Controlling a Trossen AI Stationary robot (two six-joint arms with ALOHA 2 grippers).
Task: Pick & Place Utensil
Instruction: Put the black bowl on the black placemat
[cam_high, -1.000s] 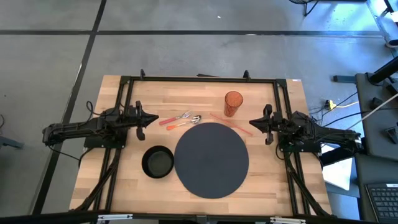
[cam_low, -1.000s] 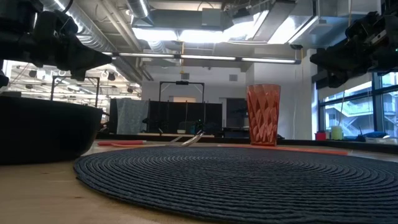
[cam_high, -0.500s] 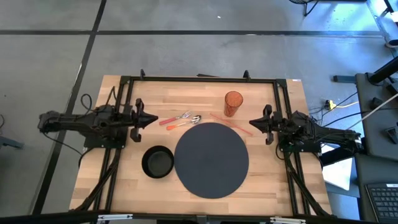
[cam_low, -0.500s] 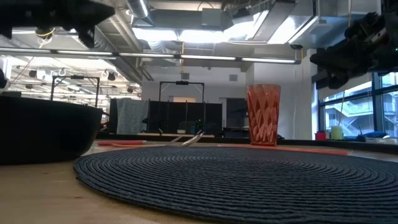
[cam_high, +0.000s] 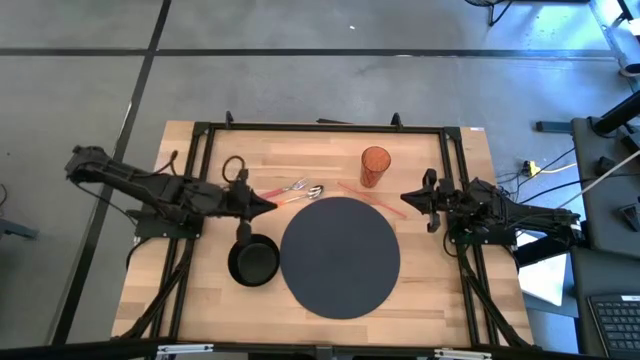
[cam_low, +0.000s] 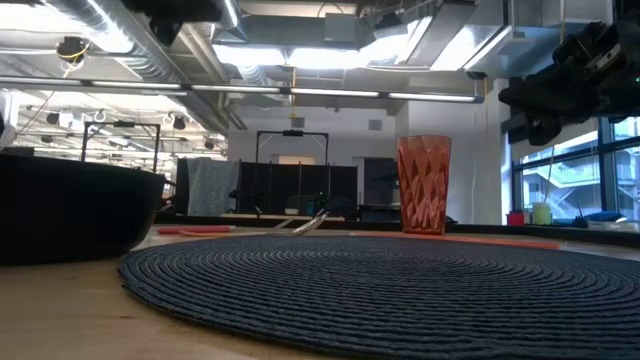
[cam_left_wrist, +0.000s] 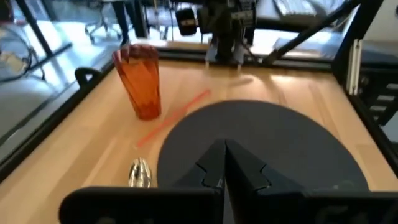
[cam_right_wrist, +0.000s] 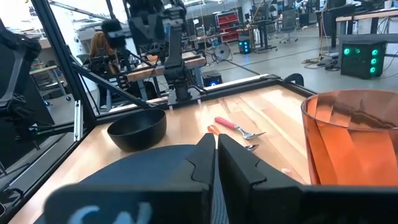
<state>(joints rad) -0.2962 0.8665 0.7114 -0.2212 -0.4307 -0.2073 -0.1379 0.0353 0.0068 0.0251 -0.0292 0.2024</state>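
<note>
A fork and a spoon with orange-red handles (cam_high: 290, 192) lie flat on the wood, just beyond the round dark placemat (cam_high: 340, 256); the spoon's bowl (cam_left_wrist: 140, 172) shows in the left wrist view. My left gripper (cam_high: 264, 204) hovers shut beside the handle ends, on their near-left side, touching nothing. My right gripper (cam_high: 408, 198) waits shut at the mat's right, far side. The right wrist view shows the utensils (cam_right_wrist: 235, 129) past its shut fingers (cam_right_wrist: 214, 152).
An orange tumbler (cam_high: 375, 166) stands upright at the far side of the mat (cam_left_wrist: 261, 143). A thin orange stick (cam_high: 372, 198) lies between the tumbler and the mat. A black bowl (cam_high: 254, 261) sits left of the mat, near the left gripper. A black frame (cam_high: 320, 127) runs round the table.
My left arm has reached from the table's left side toward the right and slightly nearer, bringing its shut gripper up to the utensils' handle ends. In the low view it has risen to the top edge of the picture. The right arm and all objects kept still.
</note>
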